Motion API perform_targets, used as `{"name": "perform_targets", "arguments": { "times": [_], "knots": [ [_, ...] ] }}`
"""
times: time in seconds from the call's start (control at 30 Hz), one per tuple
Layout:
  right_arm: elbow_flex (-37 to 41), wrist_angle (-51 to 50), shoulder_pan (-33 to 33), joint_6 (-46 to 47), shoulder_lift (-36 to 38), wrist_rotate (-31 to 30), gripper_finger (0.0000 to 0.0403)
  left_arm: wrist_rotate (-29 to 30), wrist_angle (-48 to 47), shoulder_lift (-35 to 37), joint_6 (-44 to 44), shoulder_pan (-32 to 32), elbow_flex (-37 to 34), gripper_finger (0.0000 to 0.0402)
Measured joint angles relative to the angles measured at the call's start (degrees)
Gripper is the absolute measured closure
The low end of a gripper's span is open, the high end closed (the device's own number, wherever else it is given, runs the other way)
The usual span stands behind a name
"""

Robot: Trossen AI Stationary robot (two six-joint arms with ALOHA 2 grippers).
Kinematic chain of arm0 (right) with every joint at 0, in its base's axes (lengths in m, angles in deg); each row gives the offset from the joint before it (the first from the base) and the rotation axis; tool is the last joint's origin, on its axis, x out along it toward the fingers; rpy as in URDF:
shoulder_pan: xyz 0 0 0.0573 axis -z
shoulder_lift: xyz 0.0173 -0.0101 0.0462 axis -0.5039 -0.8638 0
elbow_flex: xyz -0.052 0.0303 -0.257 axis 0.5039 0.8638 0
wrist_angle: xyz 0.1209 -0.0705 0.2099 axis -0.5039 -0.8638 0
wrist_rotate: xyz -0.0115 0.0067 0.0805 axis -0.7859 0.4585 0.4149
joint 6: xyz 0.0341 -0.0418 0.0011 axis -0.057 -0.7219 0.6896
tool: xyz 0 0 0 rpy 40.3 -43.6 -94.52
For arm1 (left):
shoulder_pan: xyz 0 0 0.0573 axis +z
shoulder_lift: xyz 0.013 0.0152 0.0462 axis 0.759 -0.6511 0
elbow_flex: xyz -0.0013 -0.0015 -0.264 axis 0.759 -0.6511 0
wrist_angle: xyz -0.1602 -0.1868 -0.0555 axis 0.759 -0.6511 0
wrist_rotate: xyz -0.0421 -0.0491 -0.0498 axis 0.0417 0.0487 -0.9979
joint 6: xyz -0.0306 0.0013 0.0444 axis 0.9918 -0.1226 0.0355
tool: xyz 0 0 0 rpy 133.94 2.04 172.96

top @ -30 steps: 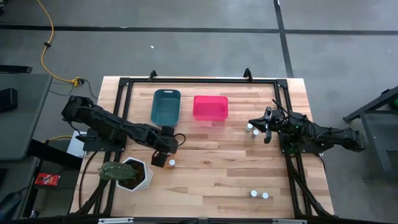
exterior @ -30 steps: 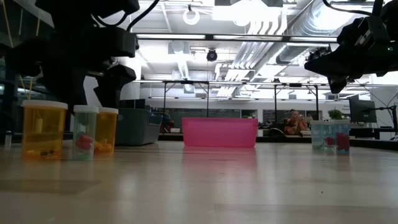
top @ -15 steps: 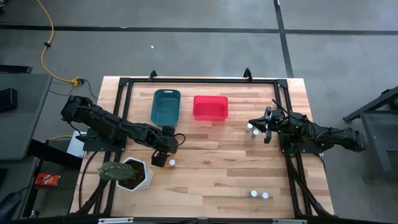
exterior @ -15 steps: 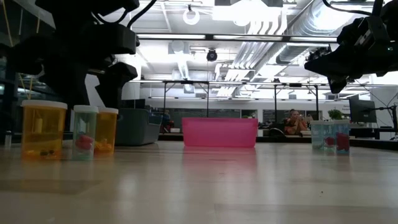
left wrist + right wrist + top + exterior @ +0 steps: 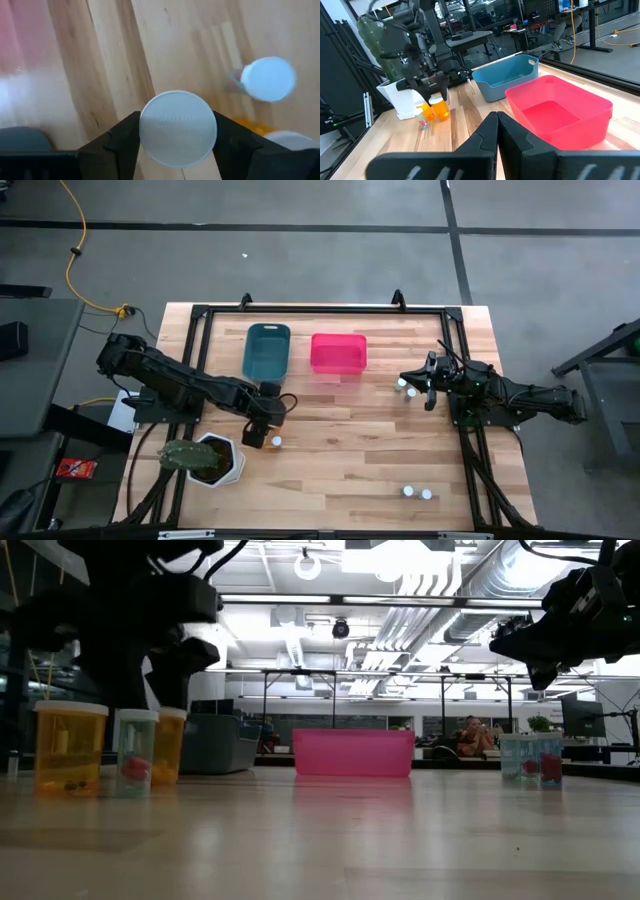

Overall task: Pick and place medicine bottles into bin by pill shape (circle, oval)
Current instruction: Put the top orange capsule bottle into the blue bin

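High view: left gripper [image 5: 258,439] sits low over the table [image 5: 340,470], just beside the white hexagonal pot [image 5: 215,460], right on the bottle cluster there; one white cap [image 5: 276,442] shows next to it. Teal bin [image 5: 266,351] and red bin [image 5: 338,353] stand side by side at the far edge, well apart from that cluster. Right gripper [image 5: 427,383] hangs near the right rail, beside two bottles [image 5: 405,388]; two more bottles [image 5: 416,493] stand near the front edge.

Low view: three bottles on the left — large amber one [image 5: 70,748], clear one [image 5: 136,752], smaller amber one [image 5: 167,746] partly behind it, with a dark gripper over them (left arm, going by the high view).

Left wrist view: fingers [image 5: 120,137] are spread to the width of a white cap [image 5: 178,128] and pinch it from both sides. Another capped bottle [image 5: 267,78] stands apart on the wood.

Right wrist view: fingers [image 5: 507,137] are pressed together, holding nothing. Both bins and the far amber bottles [image 5: 434,109] are ahead.
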Motion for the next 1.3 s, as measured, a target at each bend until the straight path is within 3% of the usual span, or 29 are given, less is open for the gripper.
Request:
{"name": "perform_targets", "arguments": {
  "times": [0.23, 0.43, 0.87, 1.0, 1.3],
  "knots": [
    [0.0, 0.0, 0.0, 0.0, -0.2, 0.0, 0.0403, 3.0, -9.6, 2.9, -3.6, 2.2, 8.4, 0.0200],
    [0.0, 0.0, 0.0, 0.0, -0.3, 0.0, 0.0403, 8.4, -10.0, 6.1, -7.6, 5.5, 12.9, 0.0201],
    [0.0, 0.0, 0.0, 0.0, -0.8, 0.0, 0.0403, 7.2, -12.5, 13.4, -8.6, 13.1, 14.0, 0.0202],
    [0.0, 0.0, 0.0, 0.0, -0.8, 0.0, 0.0403, 11.3, -12.6, 14.1, -8.6, 15.8, 14.0, 0.0202],
    [0.0, 0.0, 0.0, 0.0, -0.8, 0.0, 0.0403, 13.1, -14.7, 10.7, -8.7, 28.6, 14.0, 0.0202]
  ]
}}
